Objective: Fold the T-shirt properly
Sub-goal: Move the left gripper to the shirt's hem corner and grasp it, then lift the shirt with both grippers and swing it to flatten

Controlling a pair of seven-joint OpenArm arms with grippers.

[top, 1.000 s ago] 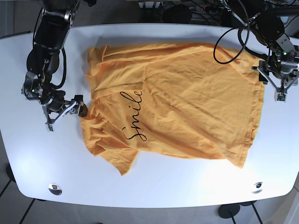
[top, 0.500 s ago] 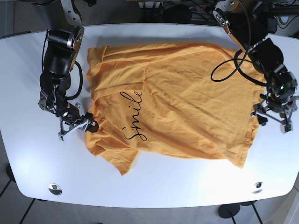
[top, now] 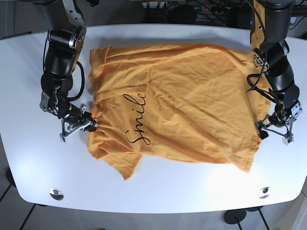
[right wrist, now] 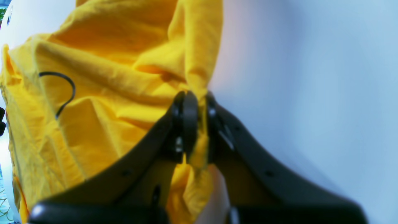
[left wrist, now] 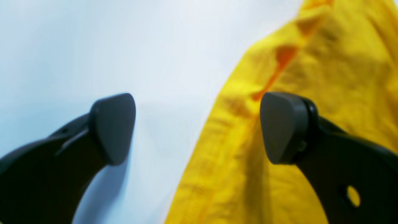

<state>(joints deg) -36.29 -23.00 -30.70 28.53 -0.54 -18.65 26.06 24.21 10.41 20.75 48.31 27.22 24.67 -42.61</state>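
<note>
An orange-yellow T-shirt (top: 177, 105) with black "Smile" lettering lies spread and wrinkled on the white table (top: 158, 187). In the base view my right gripper (top: 87, 125) is at the shirt's left edge, shut on a fold of fabric; the right wrist view shows the T-shirt (right wrist: 102, 93) pinched between the closed fingers (right wrist: 186, 124). My left gripper (top: 274, 133) sits at the shirt's right hem, open. In the left wrist view the hem of the T-shirt (left wrist: 245, 149) lies between the spread pads (left wrist: 113, 127), untouched by the left one.
Two round metal fittings (top: 56, 193) (top: 264, 192) sit near the table's front edge. Cables and dark equipment (top: 192, 9) lie beyond the far edge. Bare white table (left wrist: 93, 46) surrounds the shirt on all sides.
My left gripper has moved down along the shirt's right edge to the lower hem. My right gripper shifted inward onto the shirt's left edge and has closed on the fabric.
</note>
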